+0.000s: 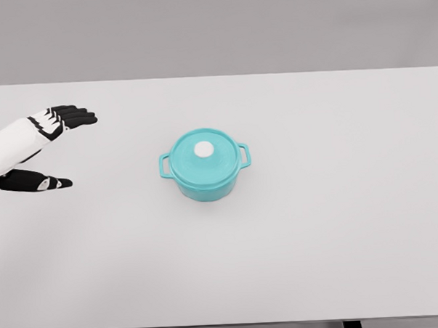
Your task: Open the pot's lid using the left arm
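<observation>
A teal pot (205, 175) with two side handles stands near the middle of the white table (338, 231). Its teal lid (204, 156) sits closed on top, with a round white knob (204, 149) at the centre. My left hand (49, 146) hovers at the far left of the table, well to the left of the pot and apart from it. Its black fingers (73, 116) are stretched out and the thumb (38, 180) is spread wide below, holding nothing. The right arm does not show.
The far table edge runs across the top against a grey wall. The near edge lies along the bottom of the picture.
</observation>
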